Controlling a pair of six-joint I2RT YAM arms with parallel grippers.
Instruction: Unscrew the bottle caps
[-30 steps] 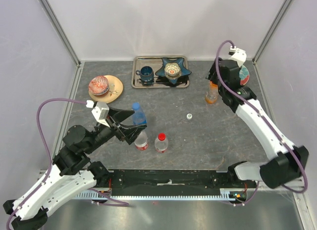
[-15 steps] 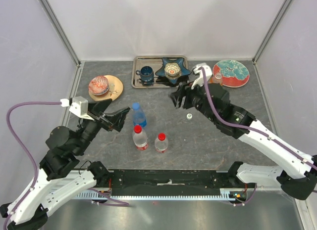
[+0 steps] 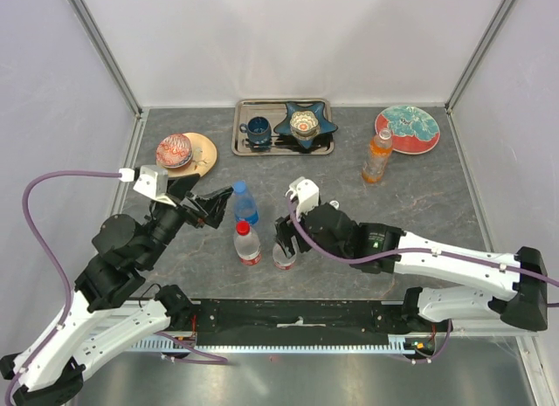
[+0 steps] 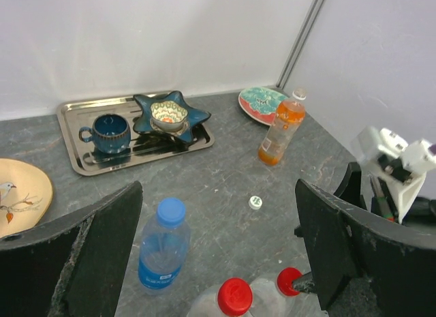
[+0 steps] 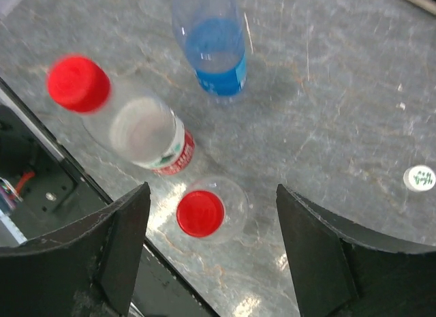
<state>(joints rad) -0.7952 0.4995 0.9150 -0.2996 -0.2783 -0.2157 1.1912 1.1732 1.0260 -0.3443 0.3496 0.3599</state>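
Left arm [image 3: 113, 266]: rises from the lower left of the top view, elbow bent, forearm angled toward the centre.
Left gripper [image 3: 217, 207]: level, jaws spread wide (their dark inner faces fill the wrist view's lower corners).
Right arm [image 3: 454, 259]: stretched low from the lower right toward the centre.
Right gripper [image 3: 286, 242]: slanting gently downward, jaws wide apart.

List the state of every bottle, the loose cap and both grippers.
orange bottle: upright, neck looks uncapped.
white cap: lying loose, on no bottle.
blue bottle: upright, capped.
clear bottle beside the blue one: upright, capped.
clear bottle under the right gripper: upright, capped.
left gripper: open, holding nothing.
right gripper: open, above a clear bottle, not gripping it.
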